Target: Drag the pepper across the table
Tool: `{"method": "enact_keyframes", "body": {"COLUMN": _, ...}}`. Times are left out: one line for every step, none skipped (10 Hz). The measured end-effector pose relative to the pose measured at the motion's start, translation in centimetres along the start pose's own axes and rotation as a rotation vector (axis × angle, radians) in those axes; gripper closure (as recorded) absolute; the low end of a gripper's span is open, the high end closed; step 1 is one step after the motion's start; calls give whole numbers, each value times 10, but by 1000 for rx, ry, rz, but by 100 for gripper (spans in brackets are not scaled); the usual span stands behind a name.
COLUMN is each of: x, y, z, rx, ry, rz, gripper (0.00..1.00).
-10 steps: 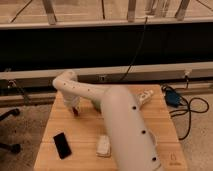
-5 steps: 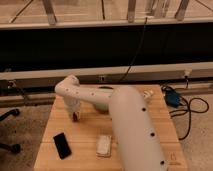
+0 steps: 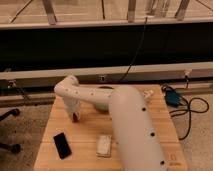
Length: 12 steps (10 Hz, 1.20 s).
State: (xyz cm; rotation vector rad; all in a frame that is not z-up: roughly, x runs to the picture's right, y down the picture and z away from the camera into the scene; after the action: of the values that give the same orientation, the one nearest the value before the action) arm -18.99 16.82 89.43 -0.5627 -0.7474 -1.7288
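Beyond the black phone [image 3: 62, 145] at the worktop's [image 3: 87, 132] near left, your gripper [image 3: 74, 112] sits over the pepper [image 3: 76, 118], grip impossible to tell; a loose hold could let the pepper roll free mid-drag.

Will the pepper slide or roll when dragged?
It probably rolls: the pepper looks small and roundish. It is likely light, so it may slip from the gripper right above it. The table looks smooth, offering little grip.

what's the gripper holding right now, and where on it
Cannot tell. The gripper sits right over the pepper on the table, hiding any contact.
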Motion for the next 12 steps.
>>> {"method": "enact_keyframes", "body": {"x": -4, "y": 0, "z": 1, "rx": 7, "ry": -2, "rz": 0, "gripper": 100}}
{"method": "enact_keyframes", "body": {"x": -3, "y": 1, "z": 0, "rx": 6, "ry": -2, "rz": 3, "gripper": 100}}
{"method": "enact_keyframes", "body": {"x": -3, "y": 1, "z": 0, "rx": 3, "ry": -4, "rz": 1, "gripper": 100}}
{"method": "enact_keyframes", "body": {"x": -3, "y": 2, "z": 0, "rx": 4, "ry": -1, "rz": 3, "gripper": 100}}
{"method": "enact_keyframes", "body": {"x": -3, "y": 2, "z": 0, "rx": 6, "ry": 0, "rz": 4, "gripper": 100}}
{"method": "enact_keyframes", "body": {"x": -6, "y": 1, "z": 1, "rx": 14, "ry": 5, "rz": 4, "gripper": 100}}
{"method": "enact_keyframes", "body": {"x": -7, "y": 2, "z": 1, "rx": 18, "ry": 0, "rz": 8, "gripper": 100}}
{"method": "enact_keyframes", "body": {"x": -7, "y": 2, "z": 1, "rx": 11, "ry": 0, "rz": 5, "gripper": 100}}
{"method": "enact_keyframes", "body": {"x": -7, "y": 3, "z": 1, "rx": 12, "ry": 0, "rz": 7, "gripper": 100}}
{"method": "enact_keyframes", "body": {"x": -7, "y": 4, "z": 0, "rx": 13, "ry": 1, "rz": 7, "gripper": 100}}
{"method": "enact_keyframes", "body": {"x": -7, "y": 3, "z": 0, "rx": 12, "ry": 0, "rz": 6, "gripper": 100}}
{"method": "enact_keyframes", "body": {"x": -8, "y": 3, "z": 1, "rx": 14, "ry": -1, "rz": 5, "gripper": 100}}
